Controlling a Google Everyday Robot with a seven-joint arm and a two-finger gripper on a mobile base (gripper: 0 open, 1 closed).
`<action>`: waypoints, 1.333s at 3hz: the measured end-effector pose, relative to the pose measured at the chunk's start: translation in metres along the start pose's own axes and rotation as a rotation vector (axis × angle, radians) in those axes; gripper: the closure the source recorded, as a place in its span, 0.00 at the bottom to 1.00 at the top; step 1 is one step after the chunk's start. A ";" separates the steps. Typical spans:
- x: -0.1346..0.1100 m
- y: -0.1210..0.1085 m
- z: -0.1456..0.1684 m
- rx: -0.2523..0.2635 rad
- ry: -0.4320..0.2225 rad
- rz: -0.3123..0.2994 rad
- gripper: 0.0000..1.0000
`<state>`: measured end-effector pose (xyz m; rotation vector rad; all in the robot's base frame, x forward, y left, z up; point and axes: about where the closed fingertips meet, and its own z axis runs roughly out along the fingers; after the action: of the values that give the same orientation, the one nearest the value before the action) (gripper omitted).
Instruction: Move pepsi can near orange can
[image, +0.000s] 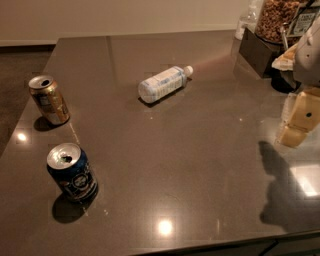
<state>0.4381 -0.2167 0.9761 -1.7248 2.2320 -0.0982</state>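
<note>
Rightward, the pincer (296, 125) hangs, open, well apart from the pepsi can (73, 173).

The right edge cuts off the end effector (300, 119); the top edge cuts the snack jar (276, 17).

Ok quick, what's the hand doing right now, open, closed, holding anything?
The hand: at the right edge, above the table; it is open. The pepsi can and orange can both stand far from it.
</note>
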 end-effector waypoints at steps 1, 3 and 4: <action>-0.001 0.000 0.000 -0.001 -0.009 0.001 0.00; -0.039 0.008 0.004 -0.027 -0.163 -0.025 0.00; -0.091 0.028 0.016 -0.045 -0.292 -0.100 0.00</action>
<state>0.4369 -0.1204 0.9725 -1.7470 1.9516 0.1719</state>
